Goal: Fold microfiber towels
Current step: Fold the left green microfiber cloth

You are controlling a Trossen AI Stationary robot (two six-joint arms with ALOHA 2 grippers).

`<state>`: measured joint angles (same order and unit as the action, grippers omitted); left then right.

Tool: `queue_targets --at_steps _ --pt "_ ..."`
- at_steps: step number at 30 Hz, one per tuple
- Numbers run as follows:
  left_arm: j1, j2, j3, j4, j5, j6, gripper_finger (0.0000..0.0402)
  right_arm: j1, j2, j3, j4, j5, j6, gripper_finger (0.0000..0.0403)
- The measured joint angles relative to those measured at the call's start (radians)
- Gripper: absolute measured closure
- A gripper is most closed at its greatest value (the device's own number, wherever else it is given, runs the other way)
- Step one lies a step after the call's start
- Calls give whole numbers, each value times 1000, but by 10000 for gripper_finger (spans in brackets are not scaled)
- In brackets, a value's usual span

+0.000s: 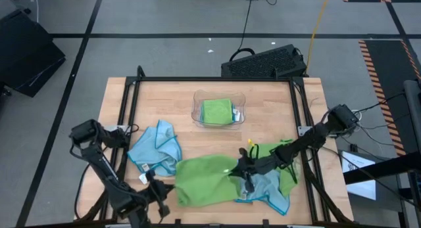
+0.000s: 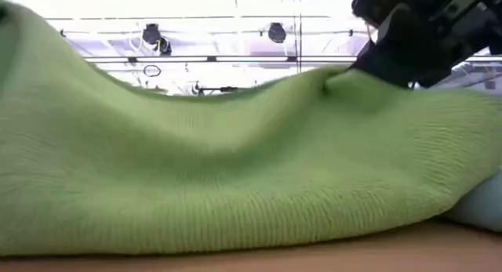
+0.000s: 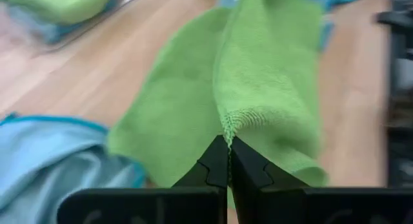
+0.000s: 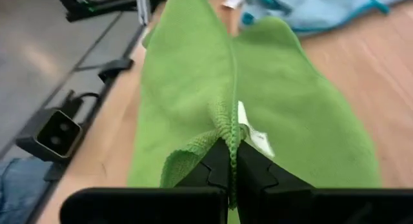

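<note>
**A:** Where are your grippers, seen from above?

**B:** My left gripper (image 1: 160, 190) is at the near edge of the pale wooden table (image 1: 171, 103), clenched on one end of a lime green microfiber towel (image 1: 200, 179) that stretches across to my right gripper (image 1: 242, 167), which pinches the other end. I count four cloths out on the table: that green one, a crumpled light blue microfiber towel (image 1: 156, 149) just beside my left arm, a second light blue towel (image 1: 266, 187) under my right gripper, and a second green towel (image 1: 279, 163) bunched beneath my right arm. A fifth, a folded green towel (image 1: 216, 112), sits in the clear plastic tray (image 1: 196, 104) farther back. A black box-like case lies on the floor beyond the table.

**A:** And from table height?

**B:** The stretched green towel (image 2: 235, 178) fills nearly everything, sagging between its ends; one dark gripper (image 2: 369, 56) bites its raised edge at the upper right. I cannot see past the cloth to the table behind it.

**A:** Left wrist?

**B:** My fingertips (image 3: 227, 161) are shut tight on the stitched hem of the green towel (image 3: 271, 82), which runs away from me. The blue towel (image 3: 58, 159) lies just beside it.

**A:** Right wrist?

**B:** The same: fingers (image 4: 231, 166) closed on the green towel's (image 4: 193, 75) hem, right by its small white tag (image 4: 253, 135). The blue towel (image 4: 322, 8) shows at the far end.
</note>
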<state>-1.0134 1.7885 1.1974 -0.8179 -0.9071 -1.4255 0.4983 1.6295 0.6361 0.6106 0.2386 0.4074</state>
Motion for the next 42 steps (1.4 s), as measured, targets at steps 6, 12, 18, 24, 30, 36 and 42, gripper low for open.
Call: queue_targets --at_steps 6,12,18,24,30,36,42 --pt "66 0 -67 8 44 -10 394 -40 0 0 -128 0 43 401" --pt "143 0 -123 9 71 -2 391 -88 0 0 -202 0 50 401" --pt "196 0 -156 12 179 5 391 -117 0 0 -205 -1 36 401" --pt "219 0 -169 22 200 1 365 -122 0 0 -205 8 38 387" --pt "237 -1 -169 34 188 -3 324 -127 -8 0 -207 54 57 315" --pt "236 -6 -135 39 209 -25 260 -128 -103 0 -355 53 99 248" --pt "201 -59 -76 6 222 -42 221 -67 -243 0 -644 152 159 234"
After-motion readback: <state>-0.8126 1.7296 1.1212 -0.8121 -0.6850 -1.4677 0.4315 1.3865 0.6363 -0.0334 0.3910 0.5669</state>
